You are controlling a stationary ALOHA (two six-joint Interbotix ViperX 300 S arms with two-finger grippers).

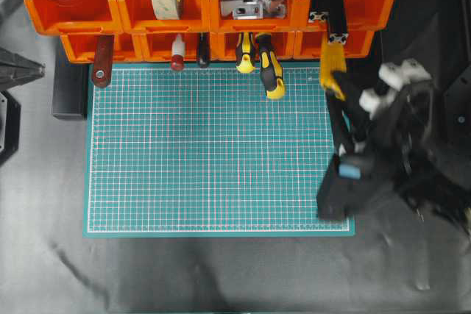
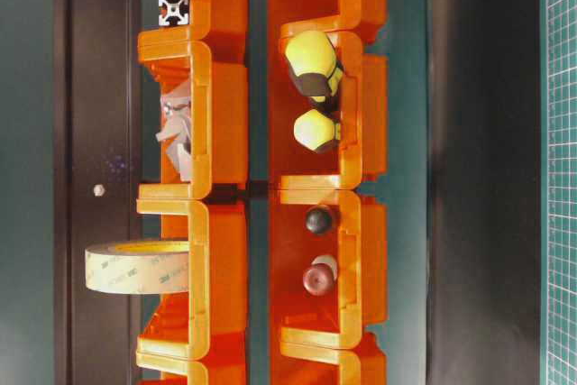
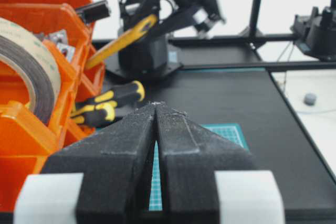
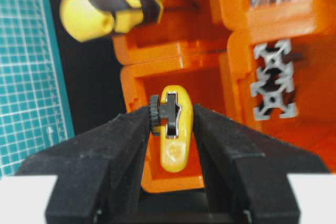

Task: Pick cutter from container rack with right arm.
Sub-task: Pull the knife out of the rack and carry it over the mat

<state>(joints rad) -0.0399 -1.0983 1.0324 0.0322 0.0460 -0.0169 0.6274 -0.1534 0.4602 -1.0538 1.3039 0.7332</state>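
My right black two-fingered pincer is closed partway on the slim yellow plastic utility cutter: one black finger presses each flank of its butt end, and the dark ridged knob sits against the finger on the left of my wrist view. Straight ahead of my fingertips is the bright orange plastic two-tier container rack, and the cutter's far end points into its lower bin. Seen from overhead, the cutter slants out of the rack's rightmost lower bin toward my grip. Off to one side of me lie two yellow-and-black screwdriver handles (one blurred), and to the other a silver aluminium extrusion end. My left black pincer has its jaws pressed together, holding nothing.
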